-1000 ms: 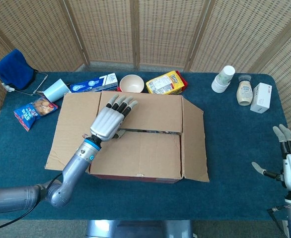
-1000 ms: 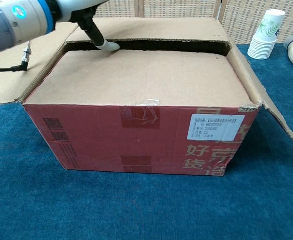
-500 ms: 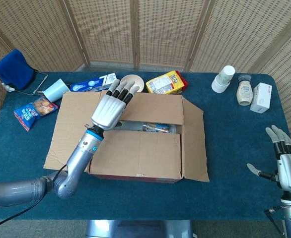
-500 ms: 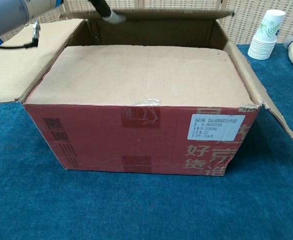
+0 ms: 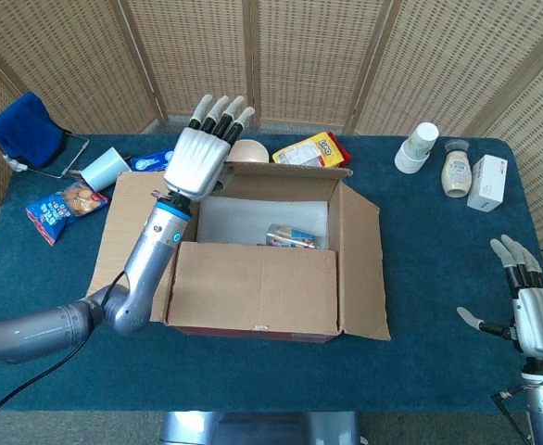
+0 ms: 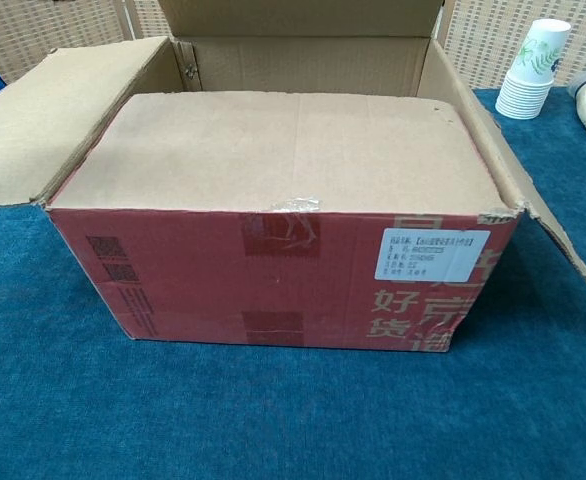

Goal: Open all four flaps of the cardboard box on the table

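On the table, cardboard box (image 5: 262,278) three-quarters open

Cardboard box (image 6: 283,270) – near flap (image 6: 283,150) closed flat, far flap (image 6: 303,15) raised; paper cups (image 6: 535,70) right.

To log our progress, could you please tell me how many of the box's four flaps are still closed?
1. Only the near long flap still lies over the cardboard box. The far flap stands up; the left flap and right flap are folded outward.
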Robot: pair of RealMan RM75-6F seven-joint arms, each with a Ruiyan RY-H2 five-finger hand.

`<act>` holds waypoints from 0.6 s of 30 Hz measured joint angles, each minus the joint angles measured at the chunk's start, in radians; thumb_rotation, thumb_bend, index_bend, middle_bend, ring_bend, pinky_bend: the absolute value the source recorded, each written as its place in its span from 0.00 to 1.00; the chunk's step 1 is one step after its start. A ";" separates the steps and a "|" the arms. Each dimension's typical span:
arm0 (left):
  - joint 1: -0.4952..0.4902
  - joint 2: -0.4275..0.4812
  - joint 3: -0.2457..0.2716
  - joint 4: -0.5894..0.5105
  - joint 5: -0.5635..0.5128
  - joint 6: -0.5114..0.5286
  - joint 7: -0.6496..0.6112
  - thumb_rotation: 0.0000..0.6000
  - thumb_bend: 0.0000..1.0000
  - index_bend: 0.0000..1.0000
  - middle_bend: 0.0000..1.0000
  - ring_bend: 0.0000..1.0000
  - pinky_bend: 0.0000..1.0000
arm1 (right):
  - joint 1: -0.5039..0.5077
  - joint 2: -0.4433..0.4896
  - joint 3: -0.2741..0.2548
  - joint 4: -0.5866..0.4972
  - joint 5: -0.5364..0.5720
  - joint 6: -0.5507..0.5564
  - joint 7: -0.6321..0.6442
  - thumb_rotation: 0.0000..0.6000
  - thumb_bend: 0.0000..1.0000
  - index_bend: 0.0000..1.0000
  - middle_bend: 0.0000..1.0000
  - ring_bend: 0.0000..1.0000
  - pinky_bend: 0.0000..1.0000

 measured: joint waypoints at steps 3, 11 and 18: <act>-0.020 0.000 -0.009 0.050 -0.018 -0.022 0.001 1.00 0.00 0.07 0.00 0.00 0.01 | 0.001 0.001 -0.002 -0.001 -0.004 -0.004 -0.002 1.00 0.00 0.00 0.00 0.00 0.00; -0.099 -0.029 -0.030 0.236 -0.076 -0.074 0.032 1.00 0.00 0.07 0.00 0.00 0.02 | 0.002 -0.003 -0.001 -0.010 -0.009 -0.005 -0.032 1.00 0.00 0.00 0.00 0.00 0.00; -0.162 -0.119 -0.022 0.474 -0.131 -0.167 0.031 1.00 0.00 0.07 0.00 0.00 0.02 | 0.008 -0.008 0.004 -0.008 -0.002 -0.023 -0.045 1.00 0.00 0.00 0.00 0.00 0.00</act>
